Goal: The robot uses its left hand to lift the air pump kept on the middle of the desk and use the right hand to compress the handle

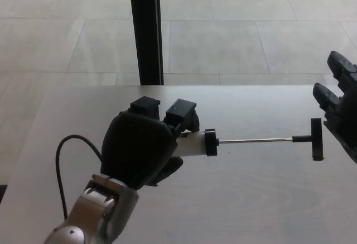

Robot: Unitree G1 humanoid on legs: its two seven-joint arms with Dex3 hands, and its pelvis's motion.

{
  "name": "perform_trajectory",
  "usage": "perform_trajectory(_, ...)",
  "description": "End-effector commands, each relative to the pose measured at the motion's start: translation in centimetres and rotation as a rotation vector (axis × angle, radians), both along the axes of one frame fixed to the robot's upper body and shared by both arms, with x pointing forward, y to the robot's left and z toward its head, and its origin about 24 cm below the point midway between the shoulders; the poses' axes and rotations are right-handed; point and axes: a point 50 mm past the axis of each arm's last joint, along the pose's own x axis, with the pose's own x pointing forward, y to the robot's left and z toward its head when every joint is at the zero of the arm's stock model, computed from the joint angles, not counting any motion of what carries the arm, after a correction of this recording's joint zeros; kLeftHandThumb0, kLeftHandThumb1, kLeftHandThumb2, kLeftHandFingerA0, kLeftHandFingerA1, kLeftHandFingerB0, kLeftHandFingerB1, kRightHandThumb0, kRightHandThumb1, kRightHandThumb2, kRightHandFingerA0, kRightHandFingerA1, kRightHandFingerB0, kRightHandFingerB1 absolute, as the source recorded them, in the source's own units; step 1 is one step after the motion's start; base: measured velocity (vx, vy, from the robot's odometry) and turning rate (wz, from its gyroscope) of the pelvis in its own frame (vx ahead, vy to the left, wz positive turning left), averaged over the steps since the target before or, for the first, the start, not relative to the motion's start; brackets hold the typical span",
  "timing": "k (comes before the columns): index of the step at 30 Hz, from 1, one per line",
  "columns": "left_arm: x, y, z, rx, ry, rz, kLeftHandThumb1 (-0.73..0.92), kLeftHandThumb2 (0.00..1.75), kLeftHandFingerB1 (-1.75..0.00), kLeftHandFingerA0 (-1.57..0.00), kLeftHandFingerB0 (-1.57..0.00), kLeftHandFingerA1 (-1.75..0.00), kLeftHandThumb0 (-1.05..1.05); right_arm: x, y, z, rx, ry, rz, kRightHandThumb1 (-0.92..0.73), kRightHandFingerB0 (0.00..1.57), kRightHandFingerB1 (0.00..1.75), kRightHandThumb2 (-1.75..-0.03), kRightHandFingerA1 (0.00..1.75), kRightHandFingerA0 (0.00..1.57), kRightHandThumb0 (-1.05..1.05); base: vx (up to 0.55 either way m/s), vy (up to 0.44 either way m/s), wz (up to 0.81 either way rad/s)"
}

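My left hand (142, 146) is shut on the white barrel of the air pump (194, 143), holding it level above the desk (251, 199). A black cap sits at the barrel's end, and a thin metal rod runs right to the black T-handle (316, 139). The pump's black hose (70, 160) loops off to the left behind my forearm. My right hand (340, 107) is at the right edge, fingers apart, just right of the handle and not touching it. Most of the barrel is hidden inside my left hand.
The pale wooden desk fills the lower half of the view. A black vertical post (146, 29) stands behind its far edge, with a tiled floor (251, 26) beyond.
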Motion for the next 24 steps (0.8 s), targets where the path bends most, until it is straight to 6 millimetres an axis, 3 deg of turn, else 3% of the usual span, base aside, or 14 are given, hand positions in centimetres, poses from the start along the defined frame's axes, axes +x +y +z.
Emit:
perform_trajectory(1, 0.2, 0.2, 0.6, -0.014, -0.021, 0.003, 0.53, 1.13, -1.55, -0.91, -0.71, -1.75, -0.05, -0.1, 0.5, -0.6, 0.046, 0.041, -0.041, -0.92, 0.00, 0.03, -1.33, 0.12, 0.00, -0.99, 0.00, 0.000, 0.00)
perform_trajectory(4, 0.4, 0.2, 0.8, -0.046, -0.033, 0.011, 0.56, 1.05, -1.57, -0.93, -0.67, -1.75, -0.09, 0.1, 1.3, -0.7, 0.107, 0.033, -0.047, -0.92, 0.00, 0.04, -1.32, 0.12, 0.00, -1.00, 0.00, 0.000, 0.00)
perform_trajectory(5, 0.6, 0.0, 1.1, -0.084, -0.038, 0.018, 0.53, 1.16, -1.57, -0.94, -0.70, -1.75, -0.05, 0.2, 1.8, -1.1, 0.131, 0.032, -0.048, -0.92, 0.00, 0.04, -1.32, 0.14, 0.00, -1.00, 0.00, 0.000, 0.00)
perform_trajectory(7, 0.6, -0.1, 1.3, -0.098, -0.044, 0.024, 0.55, 1.12, -1.57, -0.90, -0.68, -1.75, -0.05, 0.2, 2.2, -1.4, 0.146, 0.047, -0.052, -0.92, 0.00, 0.03, -1.32, 0.12, 0.00, -1.00, 0.00, 0.000, 0.00)
perform_trajectory(11, 1.0, -0.3, 2.5, -0.142, -0.046, 0.032, 0.56, 1.11, -1.38, -0.89, -0.75, -1.74, -0.03, 0.2, 3.1, -2.1, 0.166, 0.060, -0.050, -0.92, 0.00, 0.02, -1.33, 0.11, 0.00, -1.01, 0.00, 0.000, 0.00)
perform_trajectory(12, 1.1, -0.4, 2.6, -0.147, -0.050, 0.032, 0.53, 1.13, -1.43, -0.90, -0.78, -1.75, -0.06, 0.2, 3.2, -2.1, 0.163, 0.064, -0.046, -0.92, 0.00, 0.00, -1.33, 0.10, 0.00, -1.03, 0.00, 0.000, 0.00)
perform_trajectory(14, 1.1, -0.4, 2.7, -0.140, -0.062, 0.029, 0.56, 1.07, -1.30, -0.91, -0.80, -1.69, -0.06, 0.4, 3.6, -1.5, 0.146, 0.058, -0.032, -0.92, 0.00, 0.03, -1.33, 0.11, 0.00, -1.00, 0.00, 0.000, 0.00)
perform_trajectory(18, 1.3, -0.3, 2.3, -0.151, -0.051, 0.032, 0.53, 1.06, -1.50, -0.84, -0.74, -1.75, -0.08, 0.7, 4.2, -0.9, 0.130, 0.038, -0.035, -0.92, 0.00, 0.03, -1.32, 0.10, 0.00, -0.99, 0.00, 0.000, 0.00)
perform_trajectory(24, 1.5, -0.5, 2.2, -0.122, -0.044, 0.040, 0.53, 1.04, -1.52, -0.82, -0.75, -1.74, -0.09, 0.6, 5.4, -0.9, 0.058, 0.036, 0.018, -0.92, 0.00, 0.03, -1.33, 0.10, 0.00, -1.01, 0.00, 0.000, 0.00)
